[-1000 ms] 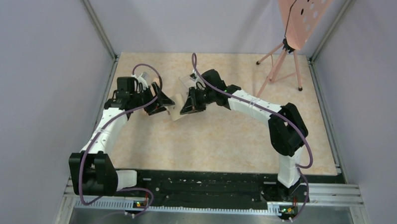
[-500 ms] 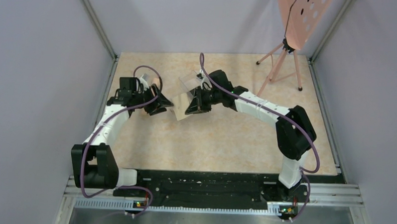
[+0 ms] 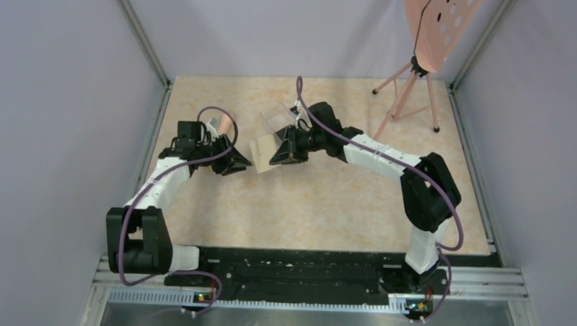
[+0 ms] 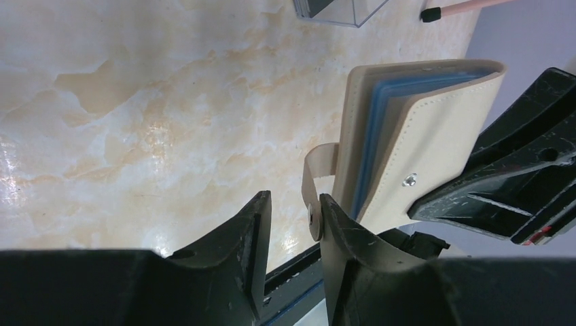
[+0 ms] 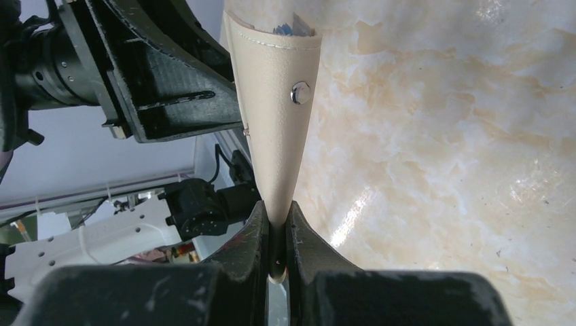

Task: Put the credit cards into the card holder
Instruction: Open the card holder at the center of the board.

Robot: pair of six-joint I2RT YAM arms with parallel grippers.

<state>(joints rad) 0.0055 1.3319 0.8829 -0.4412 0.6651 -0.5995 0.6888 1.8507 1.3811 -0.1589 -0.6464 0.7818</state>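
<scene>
Bright, even overhead light, faint soft shadows; white glare patches on the glossy counter (image 4: 156, 129) in both wrist views, closest fingers (image 5: 244, 251) dark and slightly blurred.

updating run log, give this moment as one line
right gripper shut on tan folding wallet | left gripper open by its strap

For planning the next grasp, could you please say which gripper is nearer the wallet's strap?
Left gripper: the strap hangs at its fingertips. The right gripper clamps the card holder's cover, farther off.

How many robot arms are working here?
2. The left arm is on the left side; the right arm on the right side, its pincer pinching the tan wallet between them.
</scene>
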